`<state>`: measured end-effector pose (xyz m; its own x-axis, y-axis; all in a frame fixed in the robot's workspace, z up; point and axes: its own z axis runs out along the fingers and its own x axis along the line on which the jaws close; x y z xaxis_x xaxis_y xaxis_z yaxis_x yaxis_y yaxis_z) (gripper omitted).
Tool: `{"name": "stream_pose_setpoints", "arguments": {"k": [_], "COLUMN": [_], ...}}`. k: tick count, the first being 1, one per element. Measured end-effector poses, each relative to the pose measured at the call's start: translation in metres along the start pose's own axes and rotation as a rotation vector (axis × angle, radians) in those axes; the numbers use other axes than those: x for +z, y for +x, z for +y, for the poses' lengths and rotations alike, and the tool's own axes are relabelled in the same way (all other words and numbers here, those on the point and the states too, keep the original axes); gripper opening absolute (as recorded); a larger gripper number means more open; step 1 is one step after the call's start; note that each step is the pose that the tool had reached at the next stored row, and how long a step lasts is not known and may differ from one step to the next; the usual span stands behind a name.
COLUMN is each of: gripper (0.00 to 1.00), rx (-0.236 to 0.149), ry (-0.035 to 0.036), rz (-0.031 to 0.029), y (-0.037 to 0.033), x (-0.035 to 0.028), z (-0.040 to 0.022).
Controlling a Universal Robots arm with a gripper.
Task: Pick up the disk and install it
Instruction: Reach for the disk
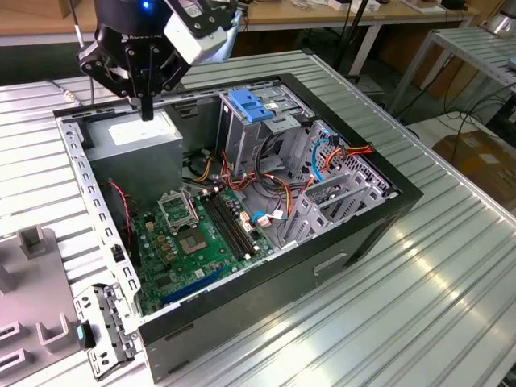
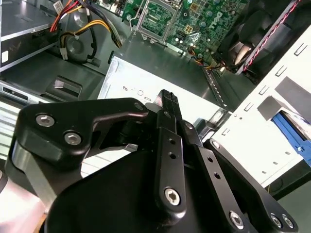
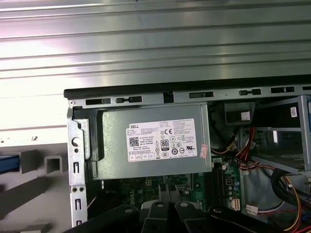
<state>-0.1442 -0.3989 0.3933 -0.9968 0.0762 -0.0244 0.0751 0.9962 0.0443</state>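
Outside the computer case's wall [image 1: 83, 189], toward the exterior view's left, stand grey fixture blocks [image 1: 32, 240]. A blue strip [image 3: 9, 163] beside them in the first wrist view may be the disk's rail (I cannot tell), which would put it beyond that wall. The gripper [image 1: 145, 109] hangs over the power supply [image 1: 121, 141], jaws closed together on nothing. Further right sits the blue-topped drive cage [image 1: 250, 109].

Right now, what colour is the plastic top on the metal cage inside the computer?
The cage top is blue, best seen in the exterior view.
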Motion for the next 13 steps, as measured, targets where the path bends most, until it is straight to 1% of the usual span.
{"name": "stream_pose_setpoints", "arguments": {"k": [2,4,5,7,9,11,13], "gripper": [0.11,0.11,0.11,0.11,0.11,0.11,0.11], "rx": [0.000,0.000,0.000,0.000,0.000,0.000,0.000], "ry": [0.0000,-0.0001,0.0000,0.0000,0.0000,0.0001,-0.0001], "rz": [0.0000,-0.0001,0.0000,0.0000,0.0000,0.0000,-0.0001], "y": [0.0040,0.0100,0.0139,0.0240,0.0283,0.0378,0.0430], "x": [-0.0001,-0.0002,-0.0004,-0.0006,-0.0007,-0.0010,-0.0011], "z": [-0.0003,-0.0005,-0.0006,-0.0007,-0.0007,-0.0007,-0.0009]}}
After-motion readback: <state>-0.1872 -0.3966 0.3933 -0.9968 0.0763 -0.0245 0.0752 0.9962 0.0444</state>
